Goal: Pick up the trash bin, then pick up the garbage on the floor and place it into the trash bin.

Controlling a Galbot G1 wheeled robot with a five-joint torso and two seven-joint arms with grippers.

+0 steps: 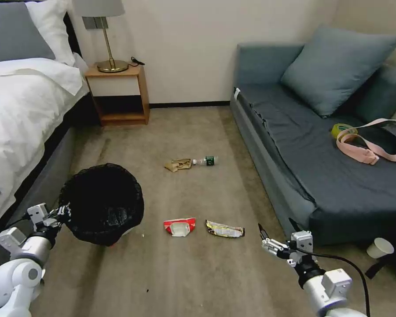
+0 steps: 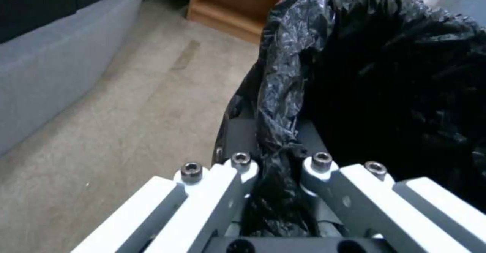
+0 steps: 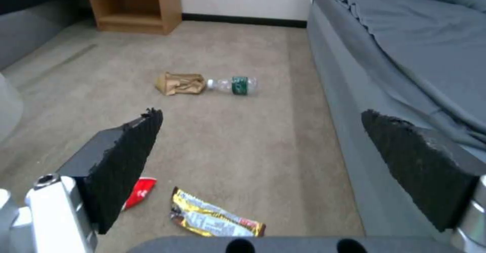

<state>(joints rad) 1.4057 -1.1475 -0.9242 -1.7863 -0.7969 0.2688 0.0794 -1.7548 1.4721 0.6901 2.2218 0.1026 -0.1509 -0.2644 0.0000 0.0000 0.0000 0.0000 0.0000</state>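
The trash bin (image 1: 102, 202), lined with a crinkly black bag, hangs tilted at my lower left. My left gripper (image 1: 65, 210) is shut on its rim; the left wrist view shows the black bag (image 2: 283, 131) pinched between the fingers. Garbage lies on the carpet: a red-and-white wrapper (image 1: 179, 226), a gold-black snack wrapper (image 1: 225, 229), a crumpled brown paper bag (image 1: 177, 165) and a clear bottle with a green label (image 1: 205, 161). My right gripper (image 1: 277, 233) hangs open above the floor, right of the snack wrapper (image 3: 215, 219). The bag (image 3: 180, 83) and bottle (image 3: 234, 85) lie farther ahead.
A bed (image 1: 22, 101) runs along the left and a grey sofa (image 1: 321, 145) along the right, leaving a carpet lane between. A wooden nightstand (image 1: 119, 94) with a lamp stands at the far wall. A white paper cup (image 1: 379, 248) lies by the sofa's near corner.
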